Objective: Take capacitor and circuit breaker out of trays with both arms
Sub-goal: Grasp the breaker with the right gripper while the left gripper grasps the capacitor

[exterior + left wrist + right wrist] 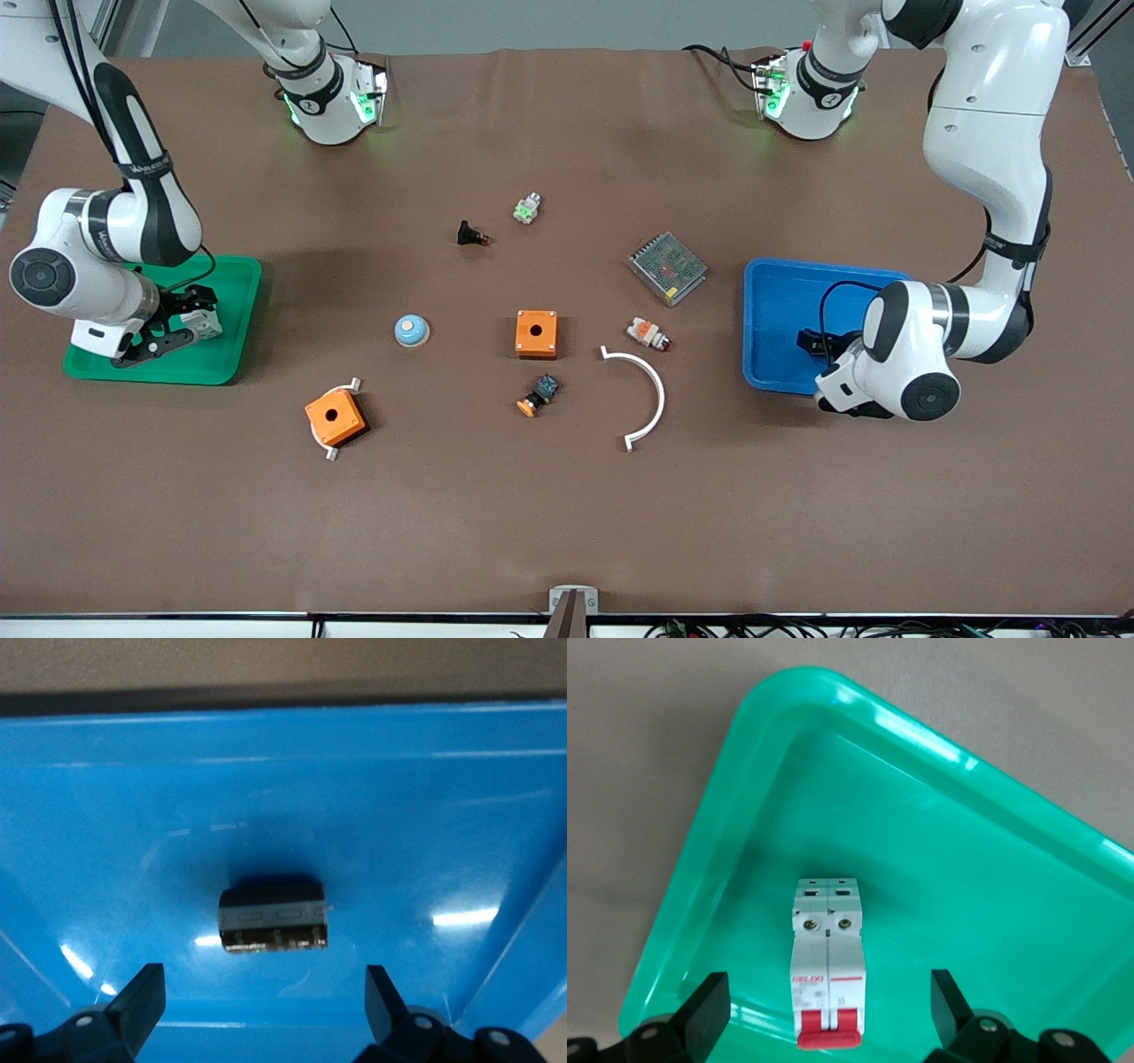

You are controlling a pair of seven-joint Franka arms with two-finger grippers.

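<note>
My left gripper (264, 1010) hung over the blue tray (425, 815) with its fingers (142, 1001) spread wide, the capacitor (273, 920) lying loose on the tray floor at their twelve o'clock. My right gripper (828, 1014) hung open over the green tray (992, 859), the breaker (827, 961) lying flat between its fingers (704, 1005), untouched.

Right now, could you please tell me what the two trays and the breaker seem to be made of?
The blue tray and the green tray look like glossy moulded plastic: both show bright glare streaks and rounded rims. The breaker, lying in the green tray, seems matte light-grey plastic with a red end, probably the same material.
</note>
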